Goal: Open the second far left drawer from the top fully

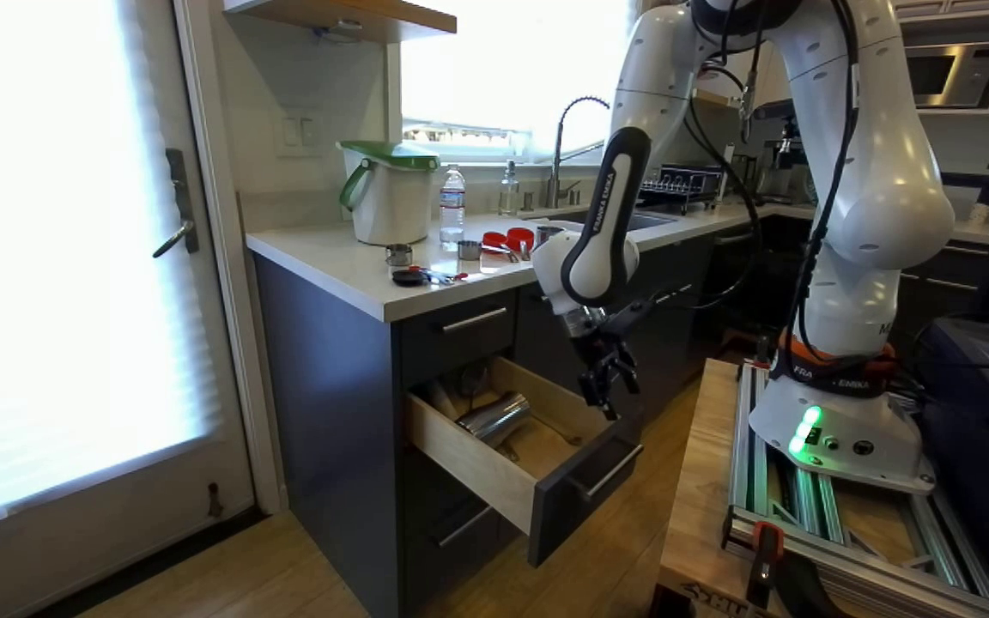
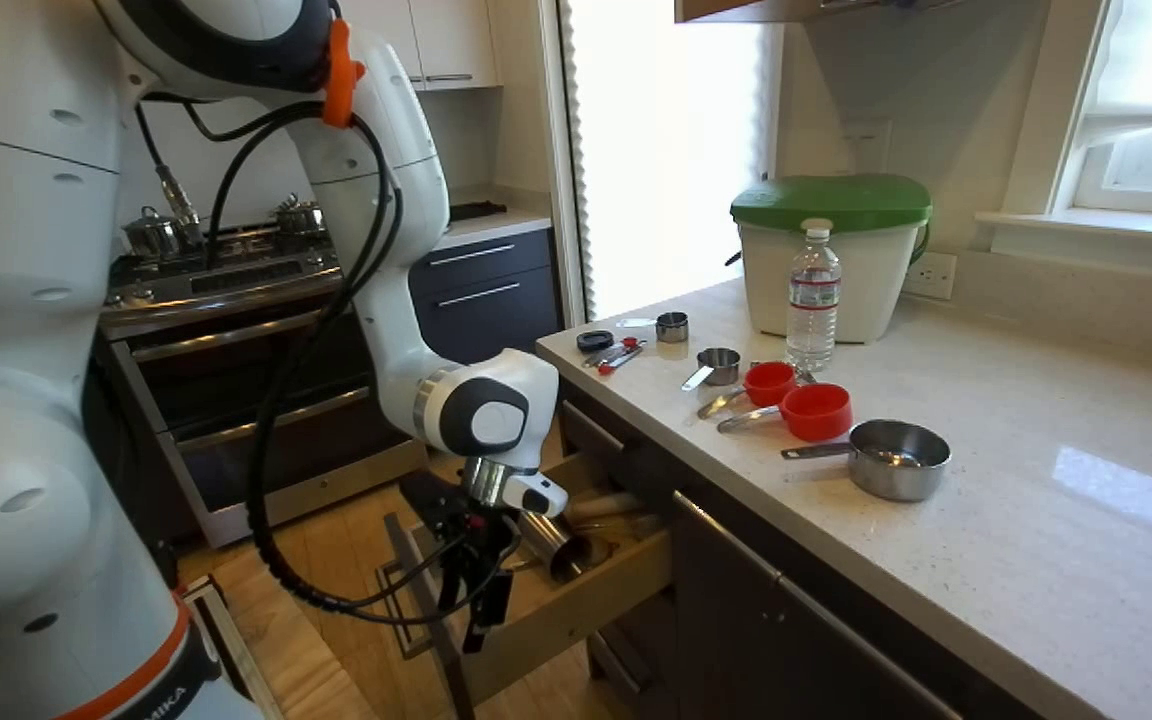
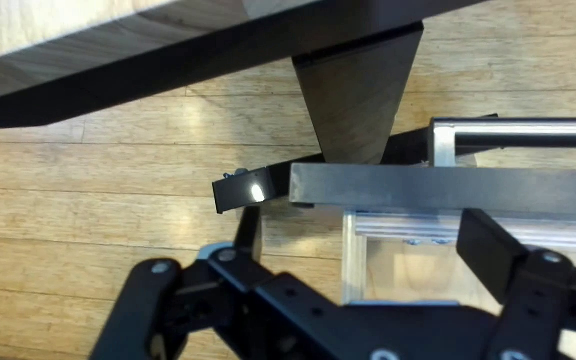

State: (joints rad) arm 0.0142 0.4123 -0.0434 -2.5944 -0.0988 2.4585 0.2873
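Charcoal-fronted drawer (image 1: 565, 508) stands open, a metal cylinder (image 1: 494, 418) lying inside.

The second drawer from the top (image 1: 473, 465) is pulled out; a shiny metal cylinder (image 1: 496, 418) is contained inside. The gripper (image 1: 621, 402) is held near the drawer's far front corner, jaws apart. A green-lidded bucket (image 1: 396, 204), a water bottle (image 1: 452, 210) and red measuring cups (image 1: 520, 239) are set on the white countertop (image 1: 331, 262).
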